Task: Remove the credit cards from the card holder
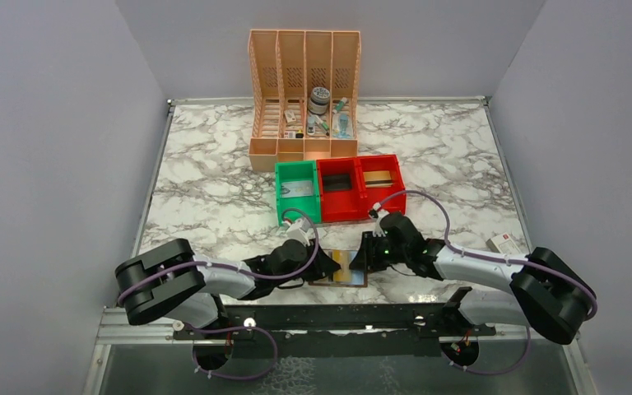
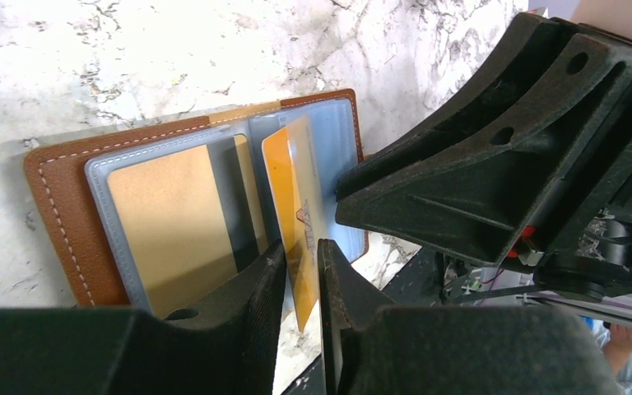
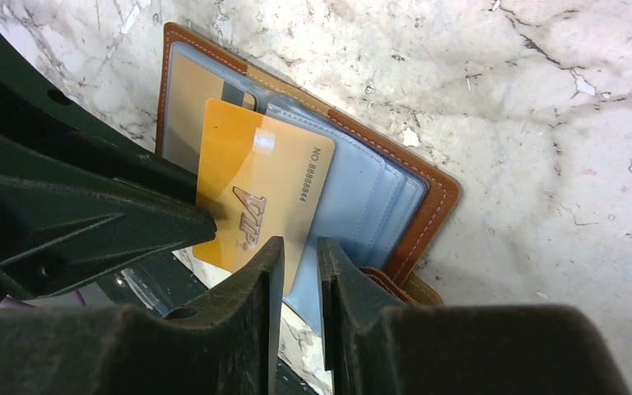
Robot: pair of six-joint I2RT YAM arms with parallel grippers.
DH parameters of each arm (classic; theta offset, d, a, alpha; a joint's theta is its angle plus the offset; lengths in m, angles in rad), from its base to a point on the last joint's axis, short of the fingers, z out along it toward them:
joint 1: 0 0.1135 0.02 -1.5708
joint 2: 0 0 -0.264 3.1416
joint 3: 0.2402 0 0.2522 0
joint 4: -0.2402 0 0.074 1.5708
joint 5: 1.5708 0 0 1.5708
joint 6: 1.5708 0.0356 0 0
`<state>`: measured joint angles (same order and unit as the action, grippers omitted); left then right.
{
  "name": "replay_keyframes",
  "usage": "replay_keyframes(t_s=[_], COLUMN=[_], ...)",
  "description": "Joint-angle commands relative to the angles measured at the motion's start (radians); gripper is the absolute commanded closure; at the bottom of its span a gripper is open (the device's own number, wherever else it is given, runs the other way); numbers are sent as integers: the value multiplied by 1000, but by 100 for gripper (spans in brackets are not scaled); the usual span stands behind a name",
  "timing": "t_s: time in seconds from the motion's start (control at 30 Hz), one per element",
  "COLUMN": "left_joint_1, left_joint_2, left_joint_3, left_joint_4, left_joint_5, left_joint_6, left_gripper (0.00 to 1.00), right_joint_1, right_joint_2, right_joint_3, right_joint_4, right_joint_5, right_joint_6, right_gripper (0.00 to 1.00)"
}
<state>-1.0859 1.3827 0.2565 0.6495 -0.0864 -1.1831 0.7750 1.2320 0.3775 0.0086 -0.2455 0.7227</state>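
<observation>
Now — freeing the gold card (image 3: 255, 181)
With the right fingers (image 3: 251, 313) still parted at the card holder (image 3: 440, 197), the left fingers (image 2: 255, 321) sit slightly parted round the card; close them — then pull straight.

Bright and even, lit from overhead. Only soft, faint shadows on the marble counter (image 1: 214, 189). Small white glare spot on the gold credit card (image 3: 255, 189); dull sheen on the clear sleeves of the card holder (image 2: 58, 206). Crisp on both in the wrist views; dark and blurred on the left claw (image 2: 300, 271) and right claw (image 3: 300, 263) close to the lens.
</observation>
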Motion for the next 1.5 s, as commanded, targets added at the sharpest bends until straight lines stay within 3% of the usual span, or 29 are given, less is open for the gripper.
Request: replay_keyframes(t_s=[0.0, 0.2, 0.5, 0.73, 1.07, 1.27, 1.47], left_joint_1=[1, 0, 0, 0, 2, 2, 5], left_joint_2=[16, 52, 17, -82, -195, -226, -306], left_joint_3=[33, 46, 5, -17, -5, 3, 28], left_joint_4=[35, 49, 50, -34, -174, -216, -353], left_joint_5=[36, 74, 17, -33, -84, -93, -134], left_joint_6=[15, 16, -12, 6, 36, 47, 84], left_gripper=[76, 78, 100, 100, 100, 100, 100], right_joint_1=[-3, -3, -3, -3, -3, -3, -4], right_joint_2=[14, 25, -5, -65, -91, -7, -55], right_joint_3=[-55, -65, -23, 48, 39, 82, 69], right_joint_4=[-16, 7, -57, -101, 62, -31, -25], right_joint_5=[76, 73, 144, 115, -193, -68, -24], right_joint_6=[27, 39, -26, -84, -77, -81, -73], right_gripper=[77, 77, 77, 75, 67, 66, 56])
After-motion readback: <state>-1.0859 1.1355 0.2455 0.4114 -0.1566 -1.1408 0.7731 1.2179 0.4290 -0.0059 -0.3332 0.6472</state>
